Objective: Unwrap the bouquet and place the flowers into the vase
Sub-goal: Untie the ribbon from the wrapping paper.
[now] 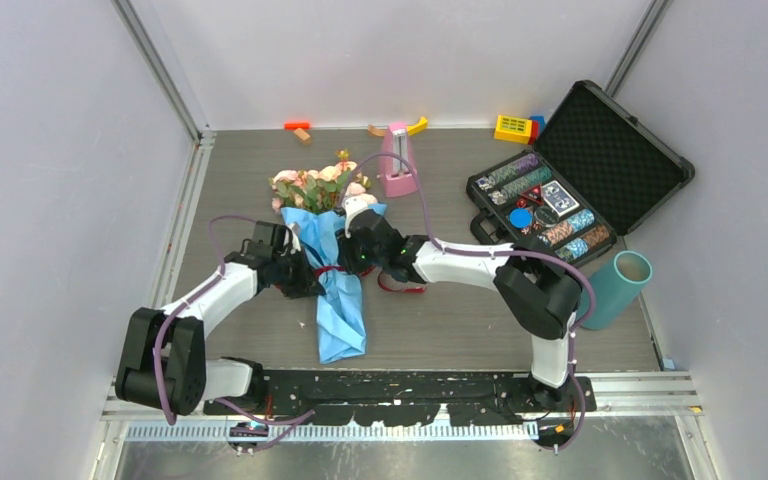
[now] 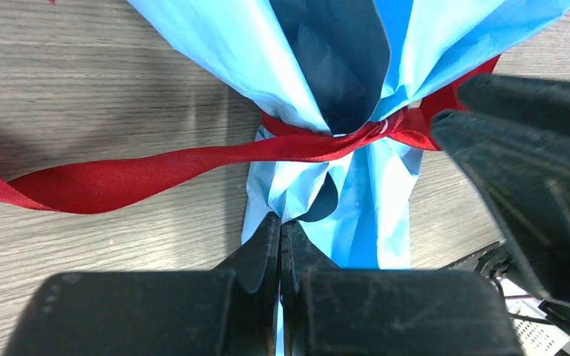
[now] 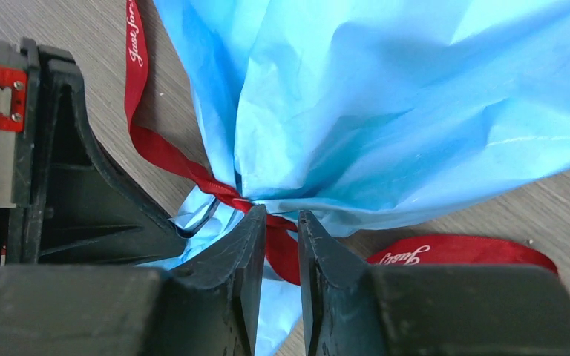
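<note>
Bouquet (image 1: 340, 300) lies mid-tabletop (image 1: 460, 320); likely light, with crinkly paper (image 2: 215, 44) and slippery ribbon (image 2: 156, 167), so pull the ribbon's loose tail. Left pincer (image 2: 280, 222) closed against paper; right pincer (image 3: 282, 219) slightly open astride the knot.

Right arm (image 1: 460, 265) spans the bare table (image 1: 460, 335) between bouquet (image 1: 335, 275) and vase (image 1: 615, 290); chip case (image 1: 550, 205) crowds the vase

The left arm (image 1: 210, 295) and right arm (image 1: 465, 262) have white links, black joints and purple cables (image 1: 163, 350). A red plate (image 3: 3, 81) with screws shows upper left.
</note>
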Available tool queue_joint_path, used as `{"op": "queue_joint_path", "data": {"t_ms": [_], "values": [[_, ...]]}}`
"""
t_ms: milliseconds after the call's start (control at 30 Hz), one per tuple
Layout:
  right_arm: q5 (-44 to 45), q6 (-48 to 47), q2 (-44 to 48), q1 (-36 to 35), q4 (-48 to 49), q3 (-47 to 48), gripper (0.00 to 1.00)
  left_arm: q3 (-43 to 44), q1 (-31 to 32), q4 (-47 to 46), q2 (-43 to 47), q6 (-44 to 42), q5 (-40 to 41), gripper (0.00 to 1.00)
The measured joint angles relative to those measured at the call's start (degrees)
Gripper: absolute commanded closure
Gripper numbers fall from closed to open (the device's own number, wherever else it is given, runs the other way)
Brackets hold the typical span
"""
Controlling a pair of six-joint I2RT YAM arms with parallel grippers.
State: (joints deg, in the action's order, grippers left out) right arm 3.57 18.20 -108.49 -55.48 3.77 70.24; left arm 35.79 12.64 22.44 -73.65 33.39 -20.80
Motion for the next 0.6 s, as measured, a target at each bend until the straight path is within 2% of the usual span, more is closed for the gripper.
{"op": "queue_joint_path", "data": {"t_ms": [200, 600], "values": [[-5.9, -0.28, -0.02, 2.62, -2.75, 2.89, 0.7, 0.66, 0.0, 1.16, -0.02, -1.18, 0.24, 1.0], [-14.19, -2.47, -3.96, 2.95, -7.67, 8.61, 0.69, 1.18, 0.0, 1.92, -0.37, -2.4, 0.22, 1.0]]}}
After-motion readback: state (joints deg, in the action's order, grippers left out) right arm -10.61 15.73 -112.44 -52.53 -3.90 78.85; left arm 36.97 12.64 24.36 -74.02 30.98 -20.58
